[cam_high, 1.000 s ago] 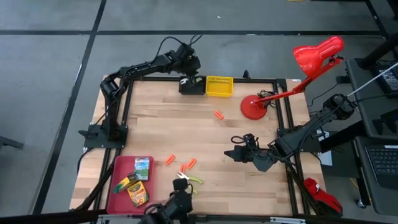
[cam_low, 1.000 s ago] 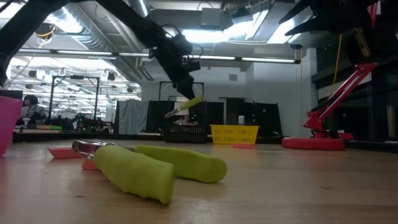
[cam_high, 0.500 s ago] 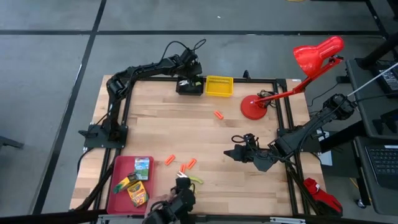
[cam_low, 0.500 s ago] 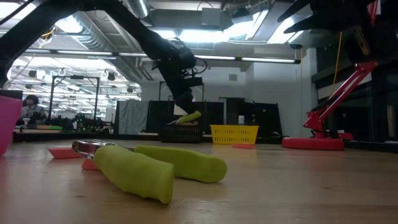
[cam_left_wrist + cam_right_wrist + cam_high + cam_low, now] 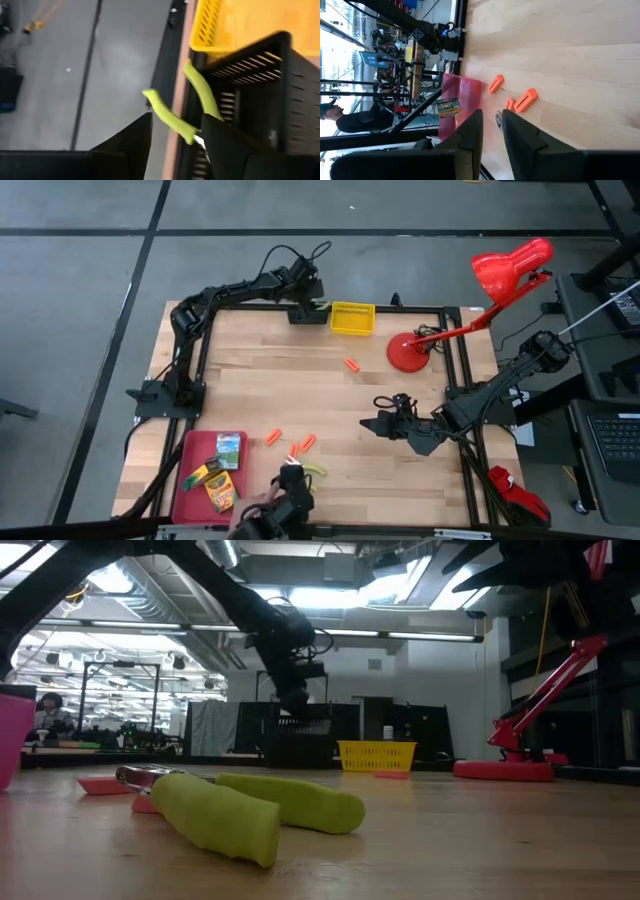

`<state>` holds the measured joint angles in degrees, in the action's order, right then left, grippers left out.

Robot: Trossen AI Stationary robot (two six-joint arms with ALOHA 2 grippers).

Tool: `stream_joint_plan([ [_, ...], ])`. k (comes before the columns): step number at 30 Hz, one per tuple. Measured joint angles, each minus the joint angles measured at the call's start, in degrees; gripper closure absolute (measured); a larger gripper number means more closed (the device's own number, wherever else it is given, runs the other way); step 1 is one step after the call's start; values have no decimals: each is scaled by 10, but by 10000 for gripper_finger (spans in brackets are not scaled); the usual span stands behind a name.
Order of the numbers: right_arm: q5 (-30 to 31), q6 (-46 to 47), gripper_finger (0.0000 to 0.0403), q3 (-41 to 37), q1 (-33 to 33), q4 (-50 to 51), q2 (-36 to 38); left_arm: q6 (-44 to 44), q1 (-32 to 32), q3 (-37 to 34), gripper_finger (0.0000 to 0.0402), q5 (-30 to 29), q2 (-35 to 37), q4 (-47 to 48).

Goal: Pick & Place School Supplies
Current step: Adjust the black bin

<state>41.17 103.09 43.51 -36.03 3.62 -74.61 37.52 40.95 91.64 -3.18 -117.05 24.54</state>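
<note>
My left gripper [image 5: 306,298] hangs open over the black bin [image 5: 308,314] at the table's far edge. In its wrist view a tool with lime-green handles [image 5: 172,117] shows just past the spread fingers, by the bin's slatted wall [image 5: 250,85]. A second green-handled tool [image 5: 250,808] lies near the front edge. Orange pieces [image 5: 351,364] [image 5: 273,437] [image 5: 307,442] lie on the wood. Crayon boxes [image 5: 230,448] [image 5: 221,494] sit in the red tray [image 5: 188,448]. My right gripper [image 5: 376,426] waits at the right, its fingers [image 5: 470,135] a little apart with nothing between them. My left gripper has its fingers standing on either side of the green-handled tool's metal end [image 5: 198,142]. I cannot tell whether one finger [image 5: 225,145] touches it. The handles point away from the fingers, beside the black bin's wall.
A yellow bin [image 5: 352,318] stands right of the black one. A red desk lamp's base [image 5: 405,354] sits at the far right. The low camera [image 5: 280,510] is at the front edge. Bare wood lies between the bins and the front items.
My left gripper has come down over the black bin with the green-handled tool, which tipped from slanting to nearly level. It has let go: in the low view the tool no longer hangs under the fingers.
</note>
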Motion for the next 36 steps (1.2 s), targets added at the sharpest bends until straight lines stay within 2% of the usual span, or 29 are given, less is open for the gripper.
stream_joint_plan([
  [5,0,-2,325,0,0,0,0,-42,-7,0,246,34,0,42],
  [13,0,-16,325,0,0,2,0,-80,-35,-3,285,40,1,53],
  [25,20,-30,325,0,0,9,0,-118,-100,-41,361,1,1,60],
  [30,20,-31,325,0,0,11,0,-140,-117,-71,373,-10,1,77],
  [36,20,-32,325,0,0,24,0,-152,-121,-105,380,-67,1,55],
])
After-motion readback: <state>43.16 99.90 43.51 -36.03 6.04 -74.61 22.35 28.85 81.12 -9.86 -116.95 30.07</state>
